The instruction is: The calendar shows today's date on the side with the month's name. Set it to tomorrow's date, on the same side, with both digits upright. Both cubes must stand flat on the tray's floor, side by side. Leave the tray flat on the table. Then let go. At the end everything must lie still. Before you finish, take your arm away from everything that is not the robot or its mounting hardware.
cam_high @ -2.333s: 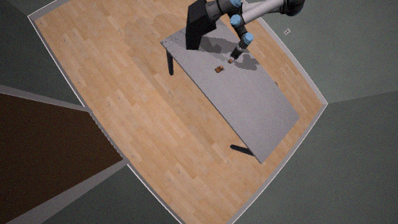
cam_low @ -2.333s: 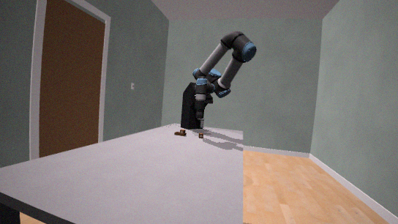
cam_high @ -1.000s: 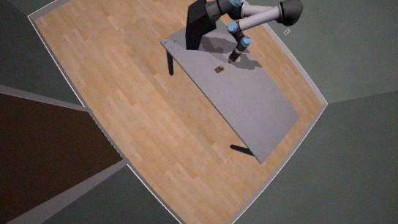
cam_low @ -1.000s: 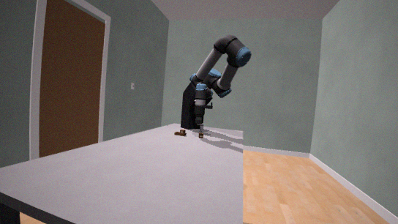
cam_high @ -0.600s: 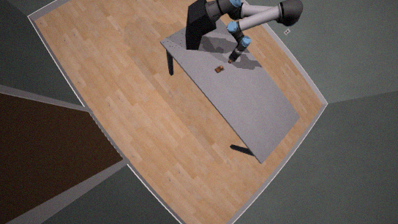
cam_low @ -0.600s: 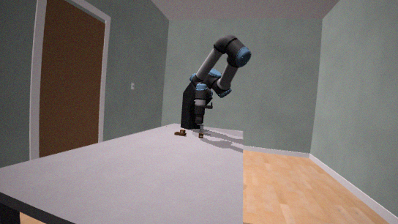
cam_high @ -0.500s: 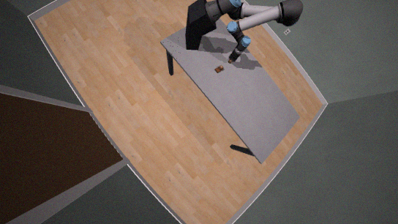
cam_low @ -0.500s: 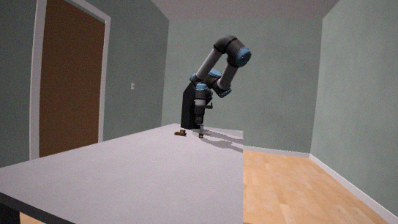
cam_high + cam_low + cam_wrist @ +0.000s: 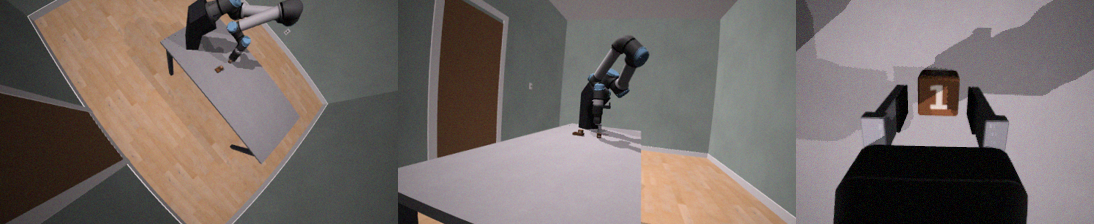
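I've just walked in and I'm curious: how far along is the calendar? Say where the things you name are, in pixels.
Nothing looks finished. The open end effector (image 9: 599, 134) (image 9: 937, 100) is lined up with a brown cube marked 1 (image 9: 599, 135) (image 9: 938, 95), off the small brown tray (image 9: 218, 69) (image 9: 576, 134). Gripping, placing it there and withdrawing remain.

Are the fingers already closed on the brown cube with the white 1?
No, the hand is open, its fingers standing apart with visible gaps either side of the brown cube.
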Available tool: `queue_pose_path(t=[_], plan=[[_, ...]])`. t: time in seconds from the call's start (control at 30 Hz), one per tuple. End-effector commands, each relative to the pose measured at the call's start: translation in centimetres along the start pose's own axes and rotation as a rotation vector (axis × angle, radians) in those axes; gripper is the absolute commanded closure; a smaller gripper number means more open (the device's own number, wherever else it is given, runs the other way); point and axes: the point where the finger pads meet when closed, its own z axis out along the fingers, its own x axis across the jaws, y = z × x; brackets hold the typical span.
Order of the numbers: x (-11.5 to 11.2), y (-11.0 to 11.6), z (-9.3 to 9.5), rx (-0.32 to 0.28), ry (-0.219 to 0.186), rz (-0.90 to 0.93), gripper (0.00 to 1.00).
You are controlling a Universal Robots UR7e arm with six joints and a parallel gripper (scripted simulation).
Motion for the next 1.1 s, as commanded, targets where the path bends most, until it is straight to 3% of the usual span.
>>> queue_pose_path(t=[0.0,0.23,0.63,1.07], plan=[[0.0,0.0,0.0,0.0,0.001,0.0,0.1],[0.0,0.0,-0.6,0.0,0.001,0.0,0.1],[0.0,0.0,-3.6,0.0,0.001,0.0,0.1],[0.0,0.0,-4.0,-0.007,-0.002,-0.001,0.1]])
